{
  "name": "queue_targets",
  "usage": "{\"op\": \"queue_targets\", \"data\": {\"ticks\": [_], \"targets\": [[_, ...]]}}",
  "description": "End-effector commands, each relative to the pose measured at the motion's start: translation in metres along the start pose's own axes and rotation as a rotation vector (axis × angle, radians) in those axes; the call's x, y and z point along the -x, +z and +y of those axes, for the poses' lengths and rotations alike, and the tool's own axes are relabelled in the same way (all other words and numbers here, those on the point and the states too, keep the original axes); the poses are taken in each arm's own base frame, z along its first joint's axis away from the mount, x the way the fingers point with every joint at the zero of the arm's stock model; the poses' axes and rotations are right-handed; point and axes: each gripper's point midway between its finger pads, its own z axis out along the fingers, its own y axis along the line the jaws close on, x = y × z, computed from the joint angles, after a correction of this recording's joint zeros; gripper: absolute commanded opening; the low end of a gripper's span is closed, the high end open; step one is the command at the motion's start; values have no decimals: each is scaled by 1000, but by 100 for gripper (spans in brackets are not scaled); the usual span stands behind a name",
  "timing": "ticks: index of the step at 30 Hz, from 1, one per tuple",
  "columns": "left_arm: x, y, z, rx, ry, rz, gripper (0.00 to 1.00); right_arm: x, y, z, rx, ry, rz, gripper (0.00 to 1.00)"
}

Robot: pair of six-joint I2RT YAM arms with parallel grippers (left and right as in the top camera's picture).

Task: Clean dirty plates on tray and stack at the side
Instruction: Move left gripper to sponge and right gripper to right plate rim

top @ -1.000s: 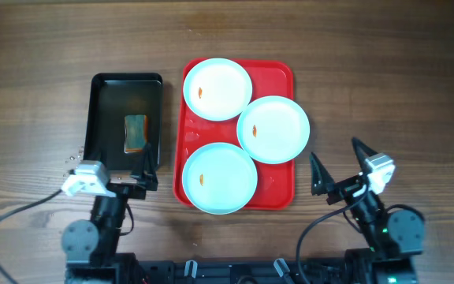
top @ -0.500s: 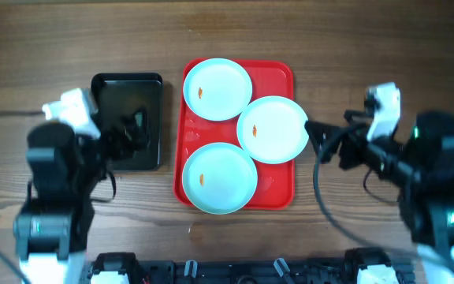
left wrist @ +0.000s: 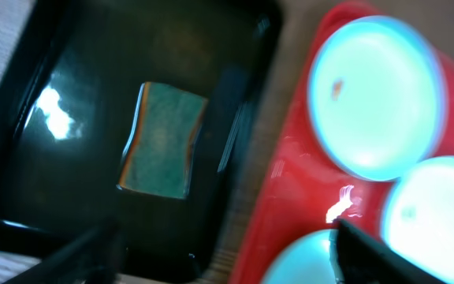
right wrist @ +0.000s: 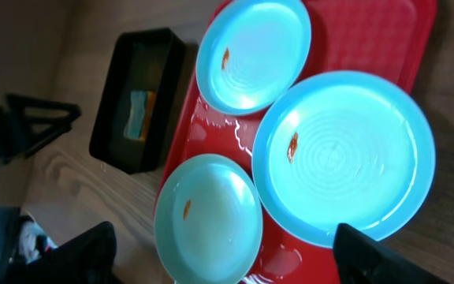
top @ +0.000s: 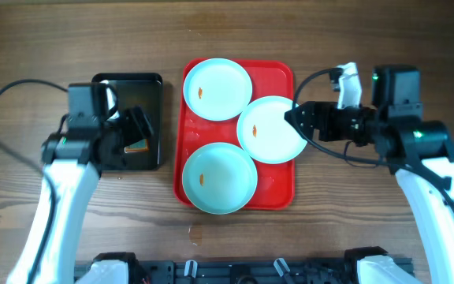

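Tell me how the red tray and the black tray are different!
The red tray is bigger and wider; the black tray is narrower. The red tray carries three plates; the black tray holds just one green sponge. Both are rectangles with rounded corners, side by side on the table.

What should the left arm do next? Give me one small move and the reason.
Probably lower the left gripper onto the sponge and close on it. Its jaws stand open above the black tray, where the sponge lies flat and untouched, and the plates on the red tray show orange smears, so nothing can be wiped until it is picked up.
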Motion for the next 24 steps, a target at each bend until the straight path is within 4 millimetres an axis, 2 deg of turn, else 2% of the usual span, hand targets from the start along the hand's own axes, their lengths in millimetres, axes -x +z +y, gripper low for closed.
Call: {"op": "queue_targets", "data": {"ticks": [1,2,3,5,9,10,13,17,21,23,24], "targets": [[-9,42,18,101,3,103,54,-1,4,5,8,-26,23,86],[-14,53,22,119,5,135,47,-1,5,5,7,-27,26,85],[-19,63,26,142,3,168,47,-2,5,6,8,-27,29,84],[-29,84,37,188,3,223,56,-4,6,6,9,-28,38,84],[-43,119,50,241,5,288,57,-8,6,6,8,-41,51,84],[-45,126,52,245,4,298,48,-8,6,6,8,-40,52,84],[-50,140,56,253,3,316,4,-9,6,6,8,-37,54,84],[-44,137,53,245,4,298,4,-9,6,6,7,-35,57,84],[-28,114,44,234,5,272,4,-9,6,6,7,-36,57,84],[-22,100,39,223,21,254,34,-9,6,6,7,-36,56,84],[-19,95,38,219,24,243,45,-9,5,6,7,-36,56,84]]}}
